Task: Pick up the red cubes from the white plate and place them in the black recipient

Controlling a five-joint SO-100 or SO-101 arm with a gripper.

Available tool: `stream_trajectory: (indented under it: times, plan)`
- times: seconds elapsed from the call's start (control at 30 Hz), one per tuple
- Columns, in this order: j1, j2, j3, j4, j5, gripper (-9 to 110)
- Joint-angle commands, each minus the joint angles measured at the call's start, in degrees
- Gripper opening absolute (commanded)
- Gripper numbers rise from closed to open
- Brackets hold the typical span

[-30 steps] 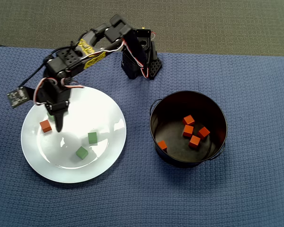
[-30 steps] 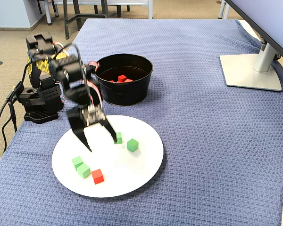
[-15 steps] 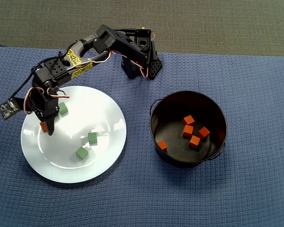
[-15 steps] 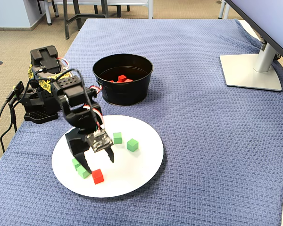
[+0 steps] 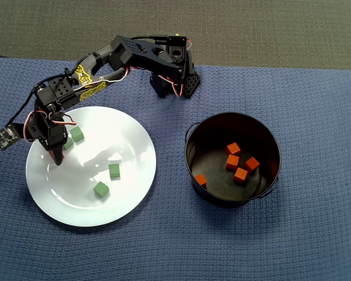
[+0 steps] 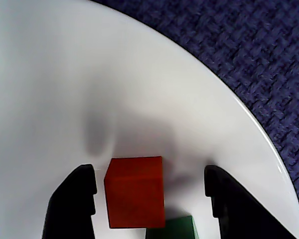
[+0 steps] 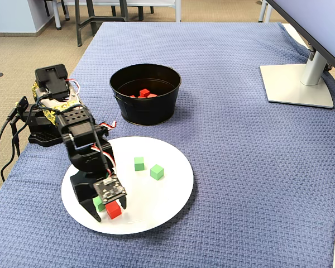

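We have dropped our gripper [image 6: 149, 191] lower onto the white plate [image 6: 50, 74]; fingers apart, the red cube [image 6: 134, 189] between them, untouched.

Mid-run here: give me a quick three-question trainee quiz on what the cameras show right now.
1. True or false: the gripper is already shut on the red cube.
2. How many red cubes lie in the black bucket in the overhead view?
3. In the wrist view, which thing touches the red cube's lower edge? A) green cube B) the white plate's rim C) the blue cloth

Key: 1 false, jaws straddle it with gaps; 2 five; 3 A.
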Motion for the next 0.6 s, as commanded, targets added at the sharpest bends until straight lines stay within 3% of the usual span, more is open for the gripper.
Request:
stream_trajectory:
  times: [0.0, 0.57]
  plan:
    - [0.88, 0.44, -3.08, -1.67, 0.18, 17]
    - [-1.49, 6.94, 5.45, -2.46, 2.37, 16]
